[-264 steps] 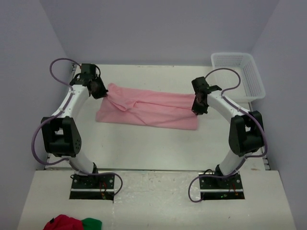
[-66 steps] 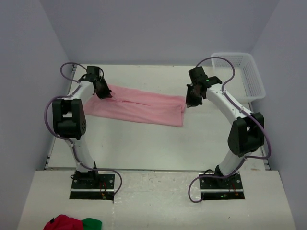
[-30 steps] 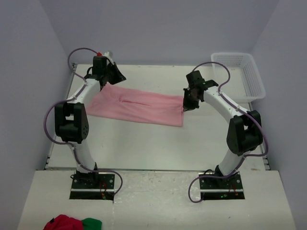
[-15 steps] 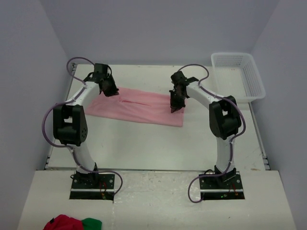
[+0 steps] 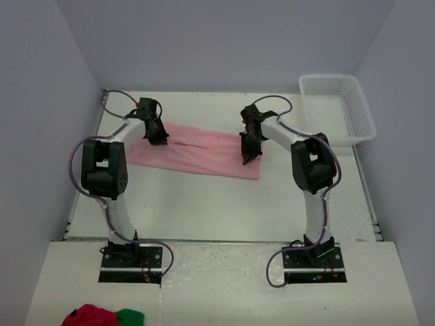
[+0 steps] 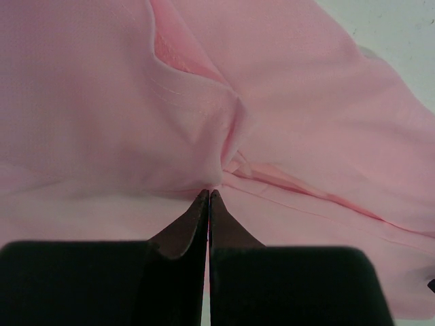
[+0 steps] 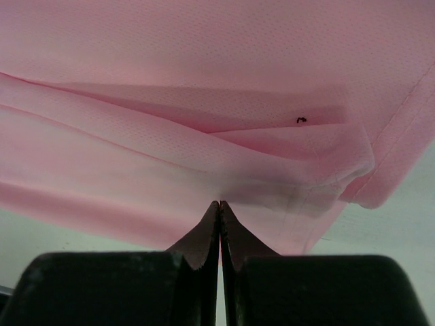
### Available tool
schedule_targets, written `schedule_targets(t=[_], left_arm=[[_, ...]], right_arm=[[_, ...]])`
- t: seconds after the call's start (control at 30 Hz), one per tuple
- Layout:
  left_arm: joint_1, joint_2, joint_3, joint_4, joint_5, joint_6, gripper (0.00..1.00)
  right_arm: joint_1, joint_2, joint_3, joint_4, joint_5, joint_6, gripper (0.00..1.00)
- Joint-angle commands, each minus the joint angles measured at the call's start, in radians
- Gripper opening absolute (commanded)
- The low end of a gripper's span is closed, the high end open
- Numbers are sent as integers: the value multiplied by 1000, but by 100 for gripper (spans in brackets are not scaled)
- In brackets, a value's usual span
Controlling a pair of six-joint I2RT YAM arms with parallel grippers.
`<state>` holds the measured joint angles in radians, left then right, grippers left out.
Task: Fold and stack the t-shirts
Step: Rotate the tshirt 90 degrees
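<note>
Left fingers (image 6: 180,234), right fingers (image 7: 199,242) shut and empty over t-shirt (image 5: 204,151).

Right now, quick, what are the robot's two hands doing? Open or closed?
Left gripper: closed, empty, just over the pink t-shirt.
Right gripper: closed, empty, at the surface of the same t-shirt.

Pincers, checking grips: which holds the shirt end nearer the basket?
Neither: the right pincer is shut and empty over the light pink cotton t-shirt nearest the white mesh basket; the left pincer is shut and empty over the opposite end.

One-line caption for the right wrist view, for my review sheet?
Right end effector shut and empty over the pink t-shirt near its hemmed corner.
</note>
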<state>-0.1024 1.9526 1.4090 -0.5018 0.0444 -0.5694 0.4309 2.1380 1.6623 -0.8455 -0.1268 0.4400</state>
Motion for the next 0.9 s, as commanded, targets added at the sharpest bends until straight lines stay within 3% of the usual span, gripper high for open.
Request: schedule_targets(t=[0.0, 0.63, 0.87], left_arm=[[3, 11, 5, 26, -40, -21, 0], [1, 213, 114, 97, 69, -23, 0], [-5, 290, 224, 98, 124, 38, 0]], right_arm=[[0, 16, 34, -23, -30, -12, 0], [11, -78, -196, 8, 1, 74, 0], [104, -173, -344, 54, -13, 114, 0]])
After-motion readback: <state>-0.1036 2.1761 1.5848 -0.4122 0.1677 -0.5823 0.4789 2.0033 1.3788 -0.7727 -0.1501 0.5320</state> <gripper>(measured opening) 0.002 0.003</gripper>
